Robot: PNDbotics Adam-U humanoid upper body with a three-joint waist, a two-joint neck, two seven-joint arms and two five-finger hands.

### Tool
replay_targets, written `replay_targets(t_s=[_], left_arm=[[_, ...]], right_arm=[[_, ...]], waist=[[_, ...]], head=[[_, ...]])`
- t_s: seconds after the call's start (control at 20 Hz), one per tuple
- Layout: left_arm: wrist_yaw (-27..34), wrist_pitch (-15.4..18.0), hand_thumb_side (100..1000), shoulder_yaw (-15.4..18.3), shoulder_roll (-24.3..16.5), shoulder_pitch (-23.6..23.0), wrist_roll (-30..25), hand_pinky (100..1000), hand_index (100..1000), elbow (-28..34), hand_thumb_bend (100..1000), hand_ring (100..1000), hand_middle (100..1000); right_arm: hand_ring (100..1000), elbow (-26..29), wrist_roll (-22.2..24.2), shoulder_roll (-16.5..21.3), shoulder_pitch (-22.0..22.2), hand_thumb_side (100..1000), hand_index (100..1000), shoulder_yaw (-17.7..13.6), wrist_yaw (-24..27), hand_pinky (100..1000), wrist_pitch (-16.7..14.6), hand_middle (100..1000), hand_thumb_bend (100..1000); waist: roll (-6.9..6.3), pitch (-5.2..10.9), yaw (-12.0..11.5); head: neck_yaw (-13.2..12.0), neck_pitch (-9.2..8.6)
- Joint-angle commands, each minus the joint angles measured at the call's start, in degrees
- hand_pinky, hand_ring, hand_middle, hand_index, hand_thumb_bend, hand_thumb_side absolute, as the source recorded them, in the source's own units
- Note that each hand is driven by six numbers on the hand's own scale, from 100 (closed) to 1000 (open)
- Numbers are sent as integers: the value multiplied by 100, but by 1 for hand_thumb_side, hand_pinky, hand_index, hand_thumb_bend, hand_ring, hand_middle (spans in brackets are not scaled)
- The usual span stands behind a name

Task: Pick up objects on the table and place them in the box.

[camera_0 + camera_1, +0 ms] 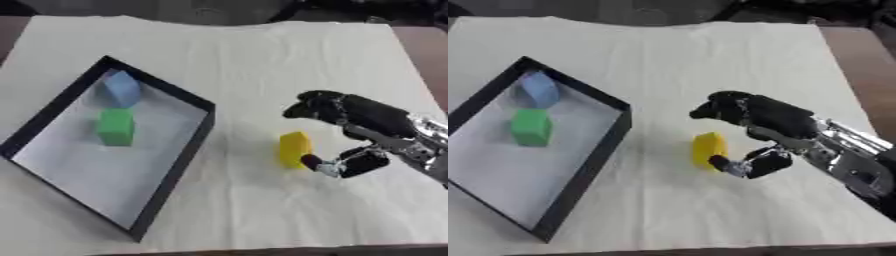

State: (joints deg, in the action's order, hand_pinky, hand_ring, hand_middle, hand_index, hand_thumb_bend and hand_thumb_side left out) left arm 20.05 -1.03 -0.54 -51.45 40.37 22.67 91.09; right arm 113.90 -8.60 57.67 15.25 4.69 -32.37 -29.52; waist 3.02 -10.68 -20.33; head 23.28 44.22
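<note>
A yellow block (294,148) stands on the white cloth to the right of the box. My right hand (776,120) comes in from the right and straddles it. Its bent fingers (308,106) hover just beyond the block's far end, apart from it. The thumb (317,163) hovers above the block's near right corner, so the hand is open around the block, not closed on it. The black-walled box (203,131) lies on the left, with a green cube (115,127) and a light blue block (121,89) inside it. My left hand is out of sight.
The white cloth (262,60) covers the table, with a brown tabletop strip (859,55) showing at the right edge. The box's near half holds only its white floor (96,170).
</note>
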Motion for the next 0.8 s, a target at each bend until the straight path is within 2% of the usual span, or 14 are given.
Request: replay_targets(t_s=[0.05, 0.45, 0.65, 0.8], left_arm=[[-47, 7, 588, 36, -258, 60, -38, 882, 818, 13, 136, 664, 797], [-59, 4, 594, 16, -230, 83, -64, 885, 818, -8, 132, 663, 798], [-65, -4, 602, 21, -232, 49, -59, 888, 817, -33, 127, 661, 801], [-68, -11, 603, 22, -230, 39, -55, 889, 817, -52, 126, 661, 802]], right_arm=[[798, 69, 109, 167, 49, 313, 956, 42, -261, 925, 216, 809, 333], [793, 69, 686, 78, 22, 364, 951, 273, -350, 940, 700, 798, 383], [787, 69, 676, 26, -23, 354, 948, 201, -280, 939, 898, 793, 394], [775, 69, 497, 46, -136, 308, 948, 88, -147, 937, 852, 787, 392]], waist=[[12, 12, -10], [11, -73, -37], [19, -105, -32], [18, -117, -21]], head=[[12, -10], [36, -10], [33, -10], [47, -10]])
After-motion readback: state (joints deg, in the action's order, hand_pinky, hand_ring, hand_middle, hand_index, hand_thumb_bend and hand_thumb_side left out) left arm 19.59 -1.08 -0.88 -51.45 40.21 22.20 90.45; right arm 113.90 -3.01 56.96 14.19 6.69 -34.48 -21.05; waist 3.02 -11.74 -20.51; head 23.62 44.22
